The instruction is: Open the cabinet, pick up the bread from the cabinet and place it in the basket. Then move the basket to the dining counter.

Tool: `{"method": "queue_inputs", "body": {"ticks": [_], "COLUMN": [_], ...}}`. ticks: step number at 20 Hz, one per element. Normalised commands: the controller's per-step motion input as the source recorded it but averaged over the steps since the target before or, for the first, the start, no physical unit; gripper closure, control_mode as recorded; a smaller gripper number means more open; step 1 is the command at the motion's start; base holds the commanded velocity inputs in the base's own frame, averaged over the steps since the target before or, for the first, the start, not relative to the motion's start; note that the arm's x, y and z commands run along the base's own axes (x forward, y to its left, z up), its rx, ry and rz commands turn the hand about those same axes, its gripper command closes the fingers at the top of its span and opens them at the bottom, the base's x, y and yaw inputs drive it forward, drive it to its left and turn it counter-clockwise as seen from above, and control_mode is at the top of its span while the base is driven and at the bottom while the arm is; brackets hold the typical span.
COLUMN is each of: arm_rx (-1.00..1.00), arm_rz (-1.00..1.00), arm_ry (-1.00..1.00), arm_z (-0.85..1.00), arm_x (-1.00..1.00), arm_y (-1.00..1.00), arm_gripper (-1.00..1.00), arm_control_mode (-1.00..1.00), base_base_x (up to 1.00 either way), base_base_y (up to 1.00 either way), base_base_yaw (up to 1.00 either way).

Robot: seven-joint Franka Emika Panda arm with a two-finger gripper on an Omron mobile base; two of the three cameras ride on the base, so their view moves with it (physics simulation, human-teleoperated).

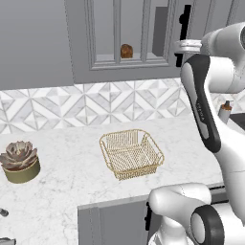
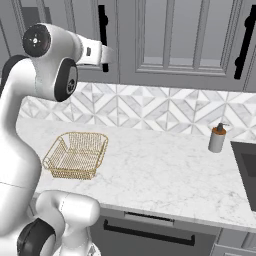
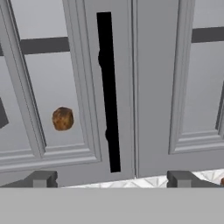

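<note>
Gripper (image 3: pixel 111 178), jaws wide, faces the cabinet's black handle (image 3: pixel 108 87), apart.

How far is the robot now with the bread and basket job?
Nothing looks finished yet. The cabinet door is shut and the bread sits inside behind the glass. In hand: the open gripper is raised in front of the black handle, apart from it. Left: open the door, put the bread into the basket, which stands empty on the worktop, then carry the basket to the dining counter.
</note>
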Motion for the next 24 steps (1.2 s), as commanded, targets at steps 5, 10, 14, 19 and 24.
{"method": "queue_inputs", "body": {"ticks": [5,10,14,19,24], "arm_rx": [0.0,0.0,0.0,0.0,0.0], "arm_rz": [0.0,0.0,0.01,0.02,0.07], "arm_ry": [0.0,0.0,0.0,0.0,0.0], "arm_z": [0.01,0.0,0.0,0.0,0.0], "arm_x": [0.07,0.49,0.57,0.42,0.21], "arm_y": [-0.03,0.03,0.01,0.0,0.0], "arm_gripper": [-1.0,-1.0,-1.0,-1.0,-1.0], "arm_control_mode": [-1.0,-1.0,-1.0,-1.0,-1.0], "base_base_x": [0.0,0.0,0.0,0.0,0.0], "base_base_y": [0.0,0.0,0.0,0.0,0.0], "base_base_yaw": [0.0,0.0,0.0,0.0,0.0]}}
